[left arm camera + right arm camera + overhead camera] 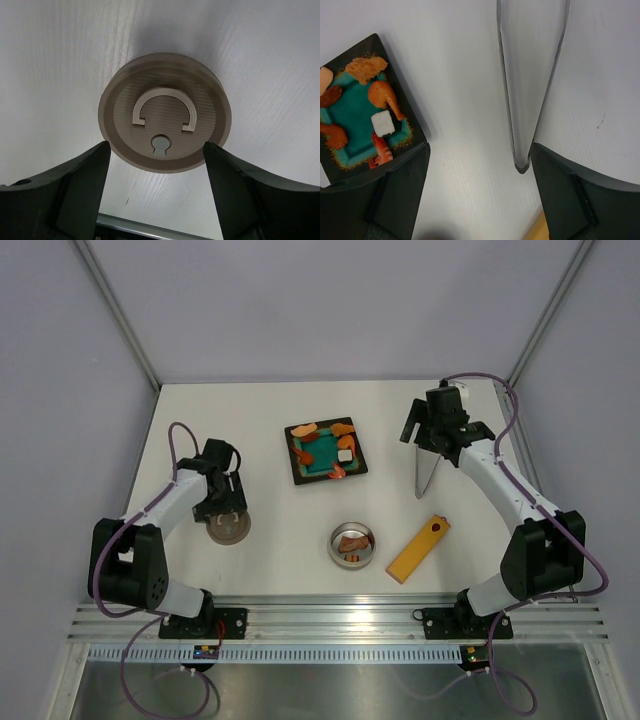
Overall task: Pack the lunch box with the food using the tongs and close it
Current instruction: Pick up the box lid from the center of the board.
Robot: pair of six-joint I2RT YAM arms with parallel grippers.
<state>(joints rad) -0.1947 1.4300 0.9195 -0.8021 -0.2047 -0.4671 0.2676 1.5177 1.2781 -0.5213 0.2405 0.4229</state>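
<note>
The lunch box (pixel 352 546), a small round silver tin, stands on the table in front of the plate with brown food (pixel 353 540) in it. Its round grey-brown lid (pixel 228 529) (pixel 165 117) lies flat on the table to the left. My left gripper (pixel 225 510) (pixel 156 165) hovers open just above the lid's near edge, gripping nothing. More food (pixel 322 447) (pixel 380 95), with a white cube (pixel 383 122), lies on the square black plate (pixel 298 472) (pixel 415 127). The silver tongs (pixel 427 472) (pixel 530 75) lie on the table. My right gripper (pixel 432 438) (pixel 477 160) is open over them, their joined end beside its right finger.
A long yellow-orange flat bar (pixel 418 548) lies right of the tin, and its corner shows at the bottom of the right wrist view. The cell's walls and frame posts stand behind and to both sides of the table.
</note>
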